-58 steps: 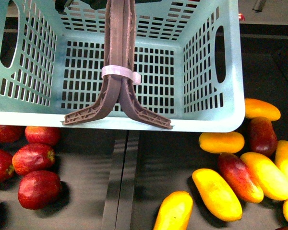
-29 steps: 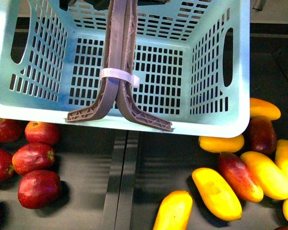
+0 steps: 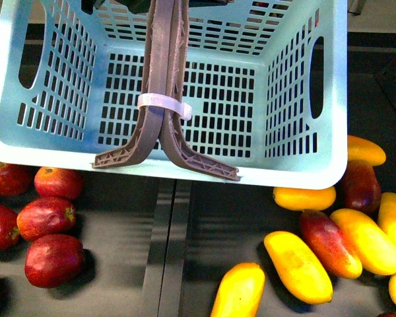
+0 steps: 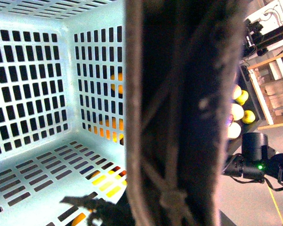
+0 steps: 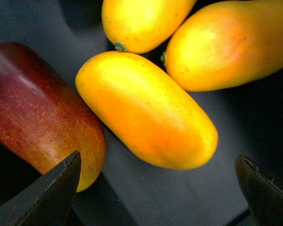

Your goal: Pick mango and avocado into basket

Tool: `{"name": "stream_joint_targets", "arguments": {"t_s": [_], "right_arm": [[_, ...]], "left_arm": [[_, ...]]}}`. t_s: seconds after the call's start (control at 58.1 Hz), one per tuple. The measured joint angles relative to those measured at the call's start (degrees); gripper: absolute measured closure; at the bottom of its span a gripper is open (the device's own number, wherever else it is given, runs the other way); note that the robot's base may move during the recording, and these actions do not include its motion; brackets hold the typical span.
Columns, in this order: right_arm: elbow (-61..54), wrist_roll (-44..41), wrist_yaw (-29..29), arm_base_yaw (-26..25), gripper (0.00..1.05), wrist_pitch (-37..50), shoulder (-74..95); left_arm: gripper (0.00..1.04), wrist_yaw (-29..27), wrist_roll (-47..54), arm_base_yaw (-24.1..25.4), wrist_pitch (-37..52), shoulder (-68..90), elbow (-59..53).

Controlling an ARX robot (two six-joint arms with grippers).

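Farthest left on the dark counter (image 3: pixel 204 218) sits a cluster of red fruits (image 3: pixel 46 218), the upper ones tucked right against the near rim of the basket (image 3: pixel 26 142). The basket fills the top of my front view, open side toward me. Its brownish handles (image 3: pixel 162 79) are pressed together and bound by a white tie (image 3: pixel 162 102).

My left wrist camera looks into that basket. The handles run so close to the lens that they are one dark blur down the middle, and I cannot tell whether my left claw is wide, narrow or gripping. Yellow-orange fruit glows through the slots of the far wall.

To the right of the basket, a heap of yellow mangoes (image 3: pixel 297 264) spreads over the counter, with a red-and-yellow mango (image 3: pixel 330 244) among them, touching its neighbours.

My right claw (image 5: pixel 158 155) hangs over that heap, spread wide and holding nothing, with one dark fingertip (image 5: pixel 56 183) on each side. Between them lies the mango (image 5: pixel 146 110), yellow shading to orange, flat on the counter. One long side rests against a red-and-yellow fruit (image 5: pixel 42 108), and one end (the end away from my fingers) meets two more yellow ones (image 5: pixel 231 44).
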Motion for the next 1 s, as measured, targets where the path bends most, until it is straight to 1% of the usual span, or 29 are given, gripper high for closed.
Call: {"name": "stream_joint_targets", "arguments": {"t_s": [0.224, 0.293, 0.551, 0.844, 0.982, 0.999], "right_arm": [[0.3, -3.8, 0.4, 1.5, 0.09, 3.4, 3.8], [1.0, -5.0, -0.1, 1.8, 0.09, 6.1, 5.4], [2.6, -6.1, 0.4, 3.7, 0.09, 9.4, 10.7], [2.9, -5.8, 0.6, 5.2, 0.09, 12.0, 11.9], [2.9, -4.4, 0.3, 5.3, 0.34, 11.6, 11.6], [3.0, -4.3, 0.3, 5.3, 0.35, 11.5, 11.5]], "left_arm": [[1.01, 0.0, 0.0, 0.0, 0.0, 0.0, 0.0], [1.01, -0.1, 0.0, 0.0, 0.0, 0.0, 0.0], [1.01, -0.1, 0.0, 0.0, 0.0, 0.0, 0.0], [1.01, 0.0, 0.0, 0.0, 0.0, 0.0, 0.0], [1.01, 0.0, 0.0, 0.0, 0.0, 0.1, 0.0], [1.01, 0.0, 0.0, 0.0, 0.0, 0.1, 0.0]]}}
